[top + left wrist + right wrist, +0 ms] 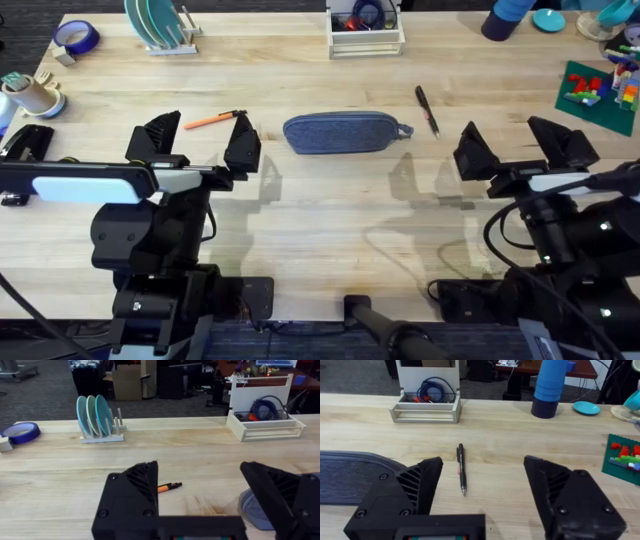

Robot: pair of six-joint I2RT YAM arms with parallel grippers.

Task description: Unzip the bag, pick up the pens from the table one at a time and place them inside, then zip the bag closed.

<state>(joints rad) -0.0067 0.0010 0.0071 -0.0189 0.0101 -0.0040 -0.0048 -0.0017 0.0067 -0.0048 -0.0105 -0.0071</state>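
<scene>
Currently one bag (pixel 343 132) lies mid-tabletop (pixel 330 220), zipped. Two pens: orange pen (pixel 213 121) at its 9 o'clock, black pen (pixel 427 109) at 3. Left tool (pixel 200 146) and right tool (pixel 520 146) both spread, empty.

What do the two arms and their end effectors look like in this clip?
Both arms are black. The left end effector and right end effector each have two chunky, wedge-shaped black fingers with ribbed, grille-like inner sides and small screw holes. A white, light-grey panel sits on each wrist. Black cables loop around the right arm's base; thinner black cables trail by the left one.
</scene>
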